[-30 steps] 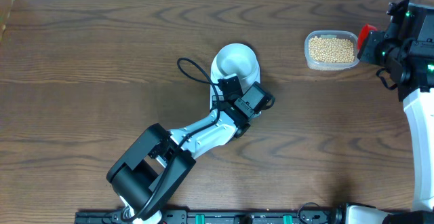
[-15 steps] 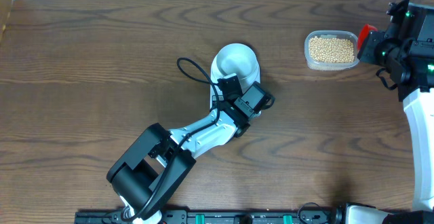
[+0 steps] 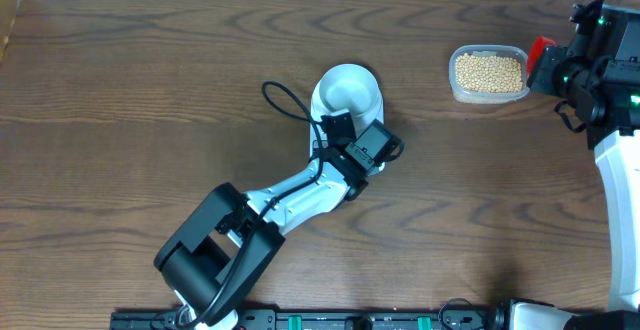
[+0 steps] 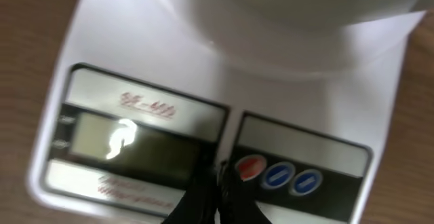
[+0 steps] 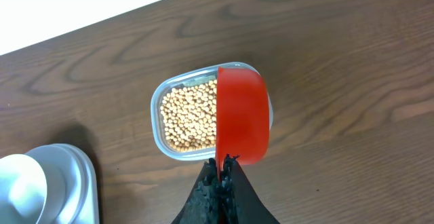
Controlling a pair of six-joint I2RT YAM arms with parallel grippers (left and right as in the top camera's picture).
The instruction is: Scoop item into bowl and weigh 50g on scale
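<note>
The left gripper [image 4: 218, 182] is staying pinched shut and empty, its tips hovering over the scale's [image 4: 135, 54] front panel just beside the red button [image 4: 251, 168]; whether they are touching it is unclear. The bowl [image 3: 347, 90] is sitting on the scale. The right gripper [image 5: 224, 166] is keeping its fingers clamped on a red scoop [image 5: 243, 119] above the clear tub [image 5: 155, 125] of beans [image 5: 186, 119]. Compared with a second ago, only the left arm's elbow is sitting slightly differently.
</note>
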